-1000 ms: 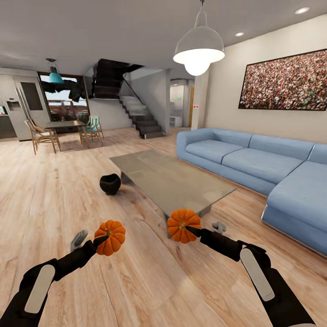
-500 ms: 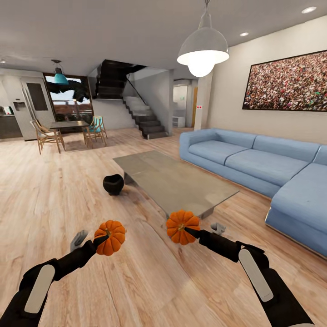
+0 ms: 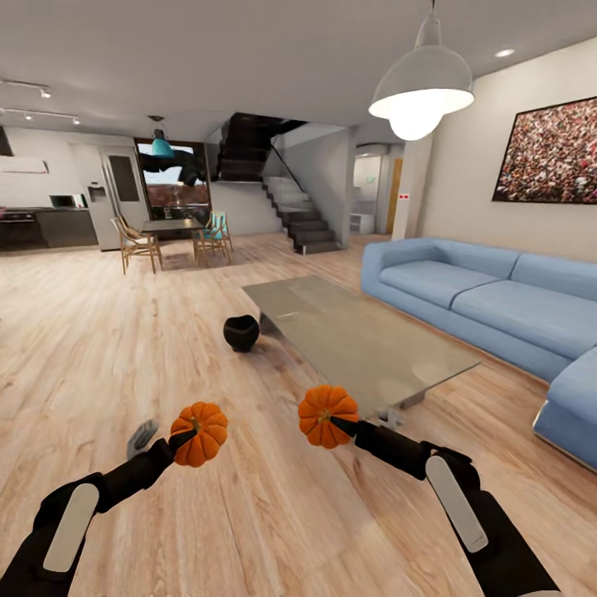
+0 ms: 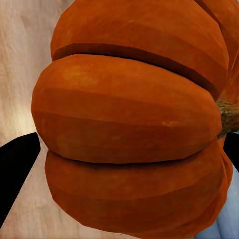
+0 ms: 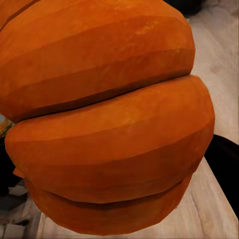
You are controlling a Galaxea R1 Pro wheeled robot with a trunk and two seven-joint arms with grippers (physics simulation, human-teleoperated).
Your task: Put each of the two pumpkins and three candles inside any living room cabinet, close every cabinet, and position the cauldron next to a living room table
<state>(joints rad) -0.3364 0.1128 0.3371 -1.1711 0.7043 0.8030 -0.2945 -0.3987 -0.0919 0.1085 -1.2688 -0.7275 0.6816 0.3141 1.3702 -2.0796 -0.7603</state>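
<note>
A glass-topped coffee table [image 3: 356, 340] lies at one o'clock, the round black cauldron [image 3: 241, 332] on the plank floor [image 3: 99, 348] just beside its far corner. A blue sectional sofa [image 3: 497, 298] runs at three o'clock. The left gripper [image 3: 184, 435] clamps a ribbed orange pumpkin [image 3: 199, 433]; the right gripper [image 3: 342, 425] clamps the second pumpkin [image 3: 327, 415], both held above bare floor.

No legible text, labels, brands or numbers anywhere, small red mark on far pillar [image 3: 404, 196] possibly a sign, too small to read, wall picture [image 3: 547, 155] bears no lettering
</note>
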